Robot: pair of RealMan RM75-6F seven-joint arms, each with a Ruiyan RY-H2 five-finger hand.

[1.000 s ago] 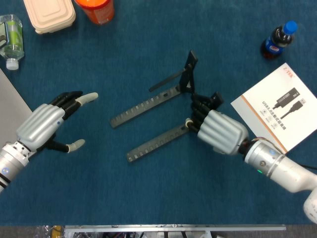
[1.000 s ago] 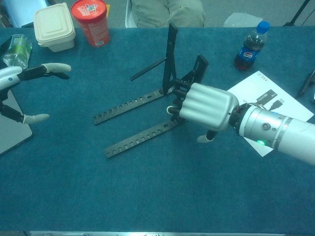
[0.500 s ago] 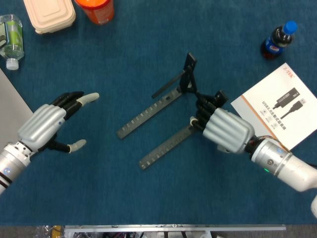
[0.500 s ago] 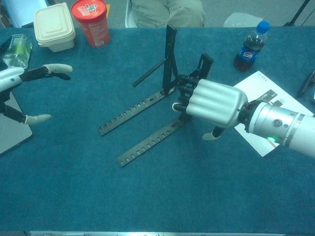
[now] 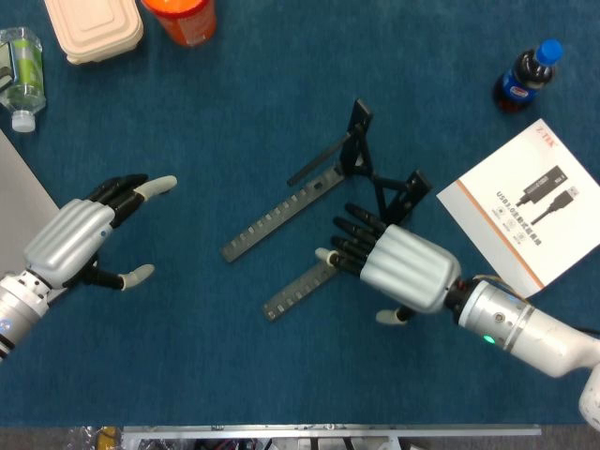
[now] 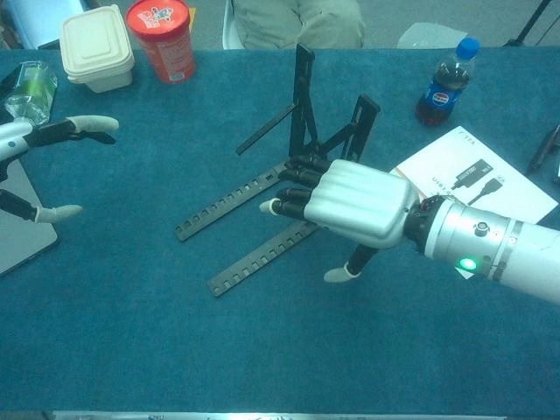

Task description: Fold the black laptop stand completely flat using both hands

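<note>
The black laptop stand lies mid-table. Its two notched rails rest flat on the cloth, and two uprights still stand raised at the far right end. My right hand hovers over the near rail's right end with its fingers stretched out leftward, holding nothing. I cannot tell whether it touches the rail. My left hand is open at the left, fingers apart, well clear of the stand.
A beige lunch box, a red cup and a small green bottle sit at the back left. A cola bottle and a white leaflet lie on the right. A grey laptop lies at the left edge.
My right hand has let go of the stand's hinge end, straightened its fingers and slid nearer and left along the near rail. The stand had shifted right before that. My left hand drifted slightly left.
</note>
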